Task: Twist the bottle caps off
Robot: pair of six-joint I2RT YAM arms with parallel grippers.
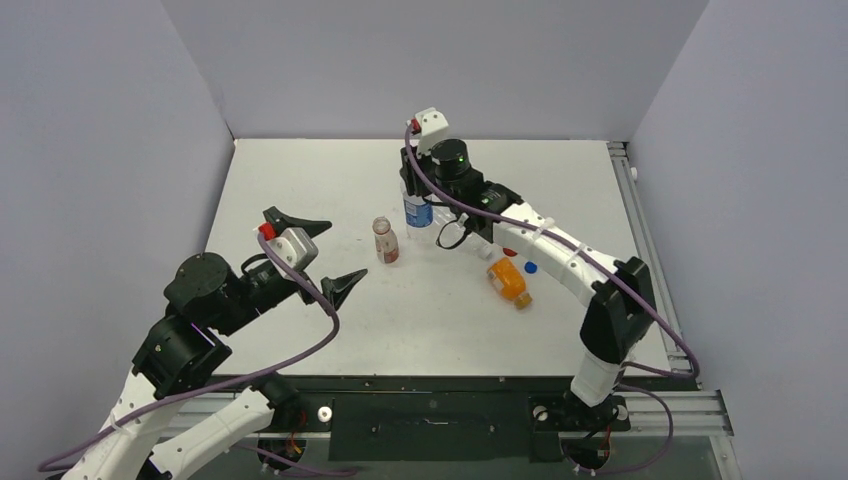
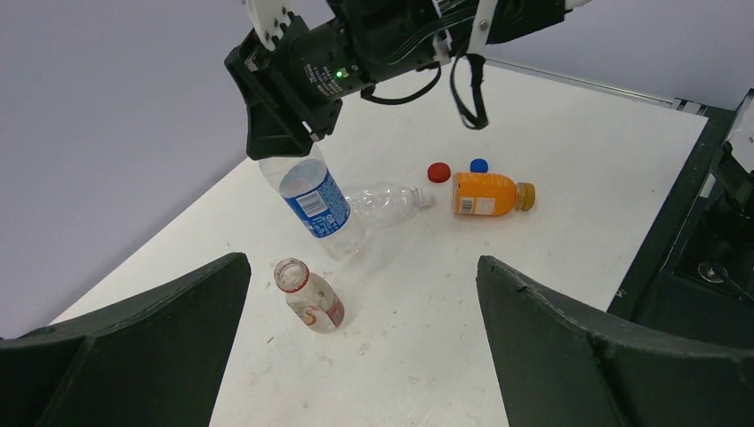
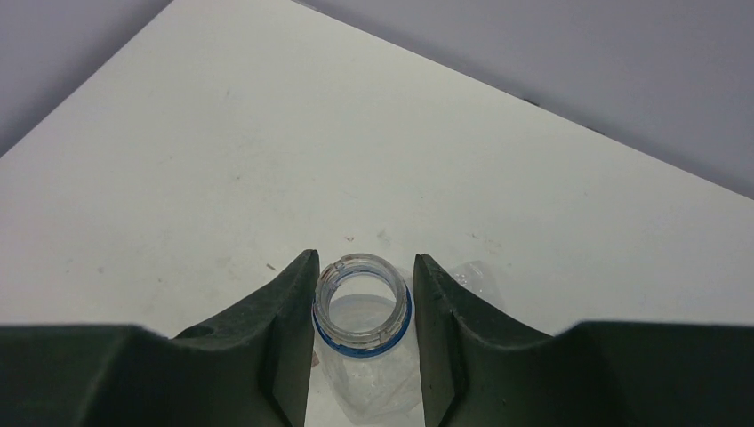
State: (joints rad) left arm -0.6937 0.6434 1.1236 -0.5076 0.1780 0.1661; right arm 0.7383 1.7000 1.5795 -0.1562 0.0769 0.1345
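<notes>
Here, white table (image 1: 330, 180) between grey walls (image 1: 420, 60), right gripper (image 3: 363, 267) clamped on uncapped Pepsi bottle (image 2: 316, 205) toward far edge, left gripper (image 1: 347, 247) wide apart near left edge, red cap (image 2: 438, 172), blue cap (image 2: 479, 165) beside orange bottle (image 2: 485, 194)

Clear glossy plastic bottle (image 3: 360, 307), smooth matt table (image 3: 267, 133)

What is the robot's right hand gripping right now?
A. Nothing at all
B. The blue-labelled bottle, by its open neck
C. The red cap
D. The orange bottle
B: in the right wrist view, the right hand has its two fingers pressed against either side of the capless neck of the blue-labelled bottle, and the left wrist view shows the same grip from the side.
</notes>
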